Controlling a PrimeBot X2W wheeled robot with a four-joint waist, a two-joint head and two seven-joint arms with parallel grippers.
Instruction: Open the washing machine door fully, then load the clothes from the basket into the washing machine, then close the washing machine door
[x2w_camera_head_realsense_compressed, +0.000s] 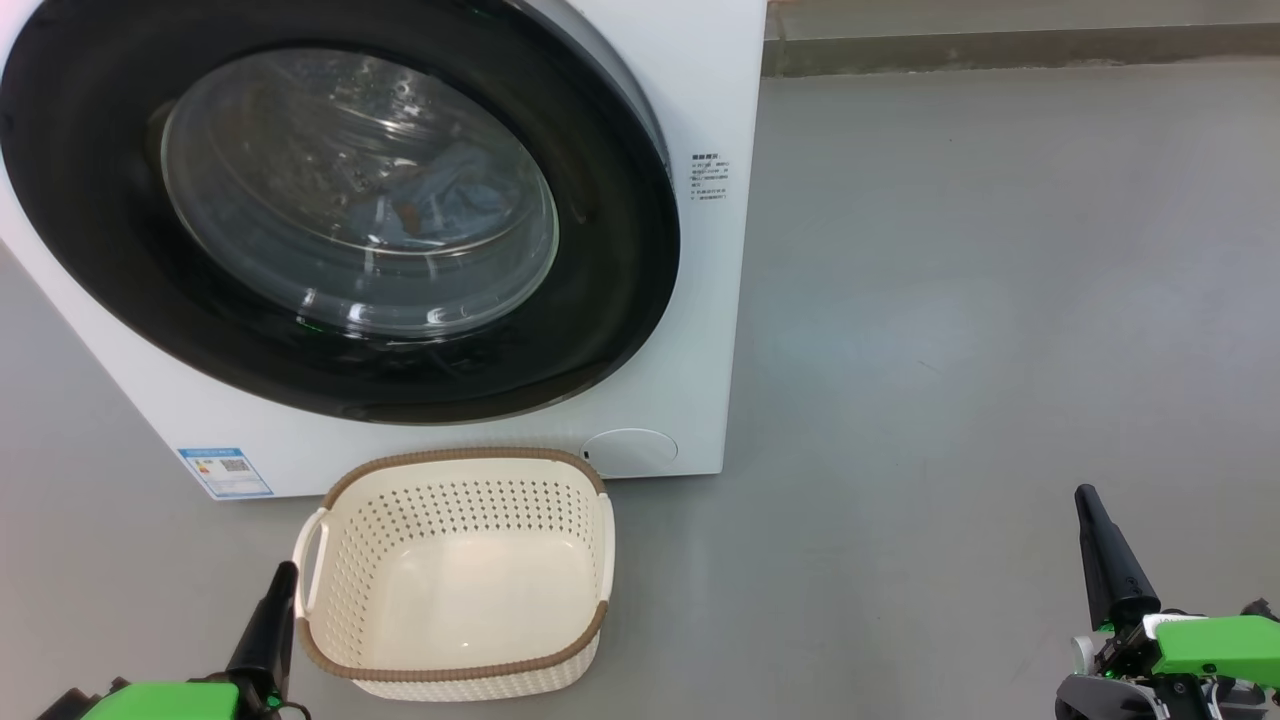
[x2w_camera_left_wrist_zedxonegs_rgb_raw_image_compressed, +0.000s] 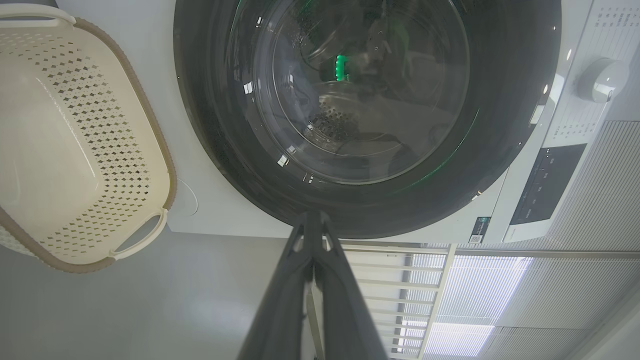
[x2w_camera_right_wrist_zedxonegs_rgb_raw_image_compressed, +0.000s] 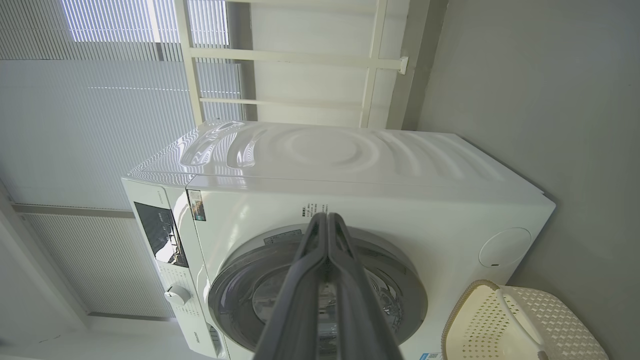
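Note:
The washing machine (x2w_camera_head_realsense_compressed: 700, 300) (x2w_camera_right_wrist_zedxonegs_rgb_raw_image_compressed: 350, 165) stands ahead with its round black-rimmed door (x2w_camera_head_realsense_compressed: 340, 210) (x2w_camera_left_wrist_zedxonegs_rgb_raw_image_compressed: 360, 110) (x2w_camera_right_wrist_zedxonegs_rgb_raw_image_compressed: 400, 285) shut flush. Through the glass, light-blue clothes (x2w_camera_head_realsense_compressed: 440, 195) lie in the drum. On the floor in front sits the cream basket (x2w_camera_head_realsense_compressed: 455, 575) (x2w_camera_left_wrist_zedxonegs_rgb_raw_image_compressed: 70, 145) (x2w_camera_right_wrist_zedxonegs_rgb_raw_image_compressed: 520, 325), with nothing in it. My left gripper (x2w_camera_head_realsense_compressed: 284, 572) (x2w_camera_left_wrist_zedxonegs_rgb_raw_image_compressed: 312, 216) is shut and holds nothing, well above the floor, pointing at the machine. Far to the right over bare floor, my right gripper (x2w_camera_head_realsense_compressed: 1084, 492) (x2w_camera_right_wrist_zedxonegs_rgb_raw_image_compressed: 327, 216) is shut on nothing too.
Grey floor (x2w_camera_head_realsense_compressed: 1000, 300) spreads wide to the right of the machine. A wall base (x2w_camera_head_realsense_compressed: 1000, 50) runs along the back. A blue label sticker (x2w_camera_head_realsense_compressed: 225, 472) marks the machine's lower left front. The control panel with a knob (x2w_camera_left_wrist_zedxonegs_rgb_raw_image_compressed: 602, 80) shows in the left wrist view.

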